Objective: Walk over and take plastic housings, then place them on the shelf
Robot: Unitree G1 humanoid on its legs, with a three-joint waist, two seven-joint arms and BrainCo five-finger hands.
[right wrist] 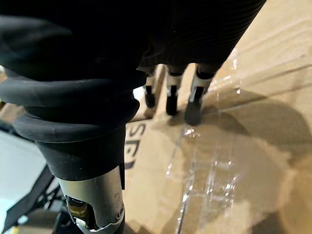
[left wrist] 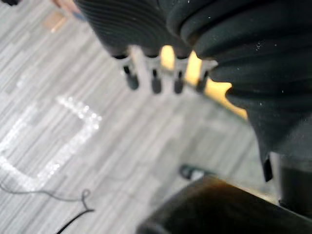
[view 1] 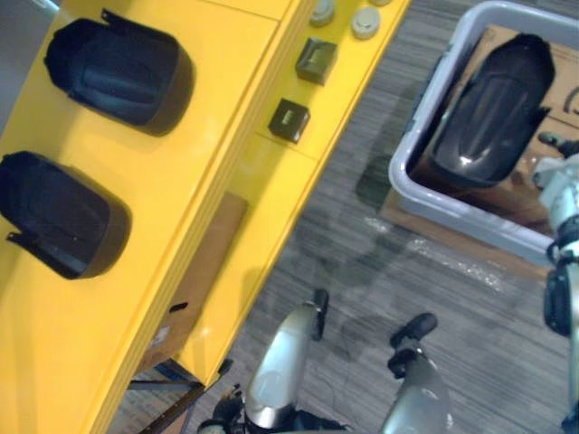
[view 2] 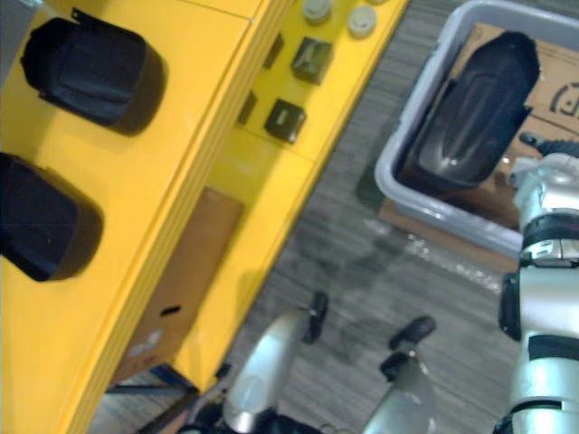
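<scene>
My right hand (right wrist: pixel 168 97) has its fingers straight and a little spread, with nothing in them. The dark tips point at a taped sheet of cardboard (right wrist: pixel 229 161) just past them. From the head views, this hand hangs at the near edge of a grey bin (view 1: pixel 452 210). It is just beside the black plastic housing (view 1: pixel 493 108) that lies in the bin on the cardboard. I cannot tell whether the fingertips touch it.

My left hand (left wrist: pixel 153 80) is also loose and empty, its fingers stretched out in a row above the grey carpet floor (view 1: pixel 362 271).

Off to my left is the yellow shelf (view 1: pixel 208 117). Two more black housings lie on its top surface, apart from one another: the farther housing (view 1: pixel 118 72) and the nearer housing (view 1: pixel 59 212). On the shelf's lower ledge sit two dark square blocks (view 1: pixel 317 60) (view 1: pixel 289 120). Beyond them are two round grey knobs (view 1: pixel 365 22) (view 1: pixel 322 11). A brown board (view 1: pixel 204 262) shows under the shelf's edge. The bin stands on a piece of cardboard on the floor, well apart from the shelf.
</scene>
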